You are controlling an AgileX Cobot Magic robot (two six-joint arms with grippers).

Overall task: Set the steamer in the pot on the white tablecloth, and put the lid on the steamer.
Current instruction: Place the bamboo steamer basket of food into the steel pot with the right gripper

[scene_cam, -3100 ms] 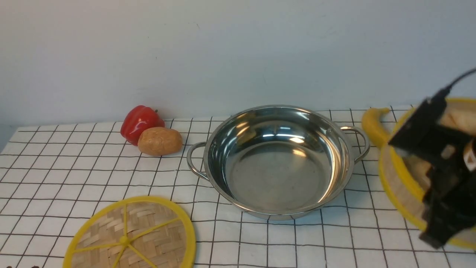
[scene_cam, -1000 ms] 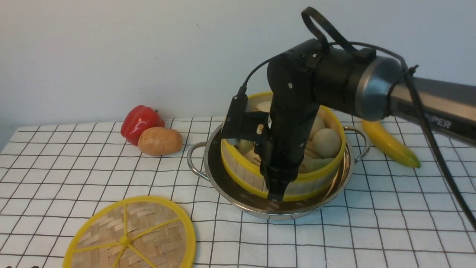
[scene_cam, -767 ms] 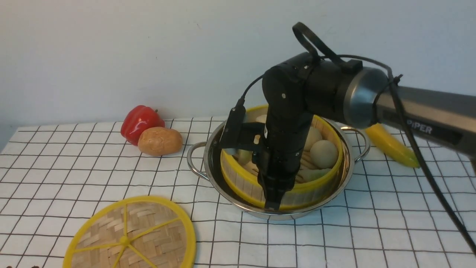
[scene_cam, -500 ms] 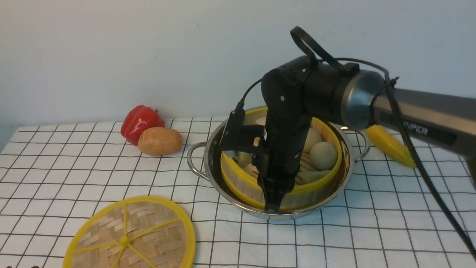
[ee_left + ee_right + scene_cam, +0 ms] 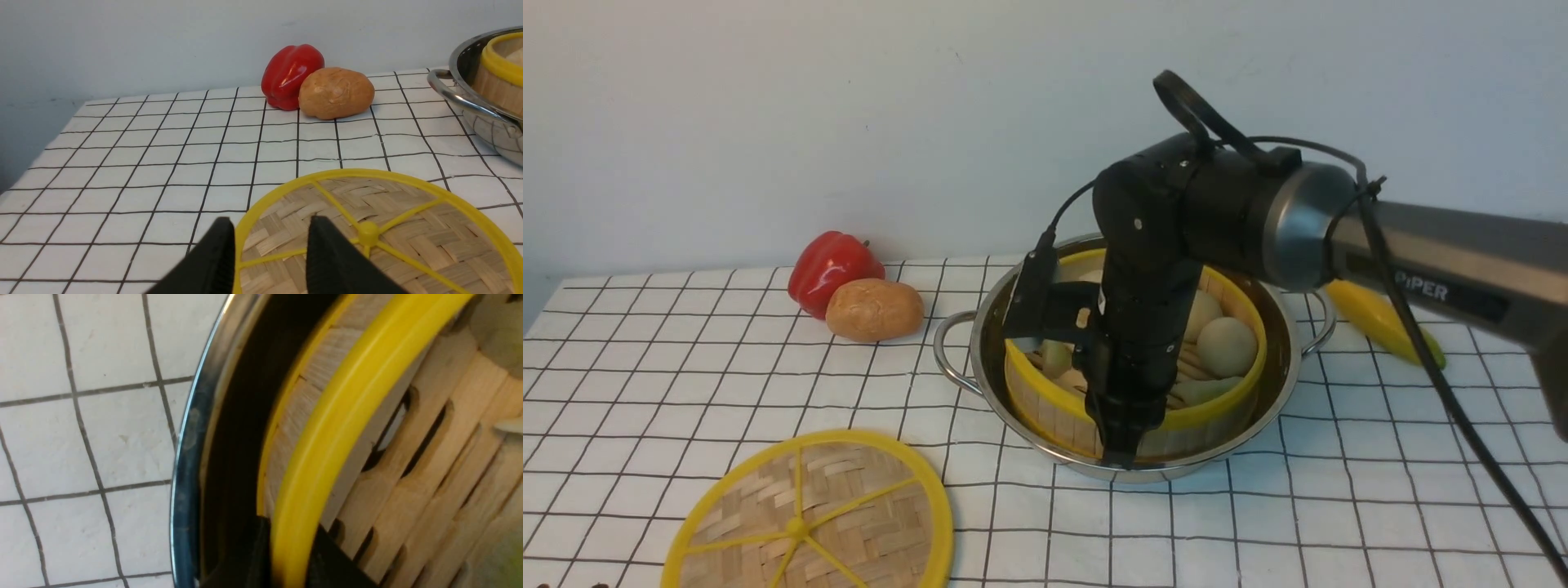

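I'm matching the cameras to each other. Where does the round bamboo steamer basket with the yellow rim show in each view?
Front view: the bamboo steamer basket sits mid-picture inside the shiny steel pot, partly behind the right arm.
Left wrist view: a sliver at the picture's edge, in the pot.
Right wrist view: close up, yellow rim running diagonally.
Shared landmark: the pot's steel rim.

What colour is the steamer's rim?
The steamer rim is yellow; the right wrist view shows it best.

Glossy steel pot (image 5: 1284, 365), wooden steamer (image 5: 1045, 412), woven bamboo lid (image 5: 849, 490).
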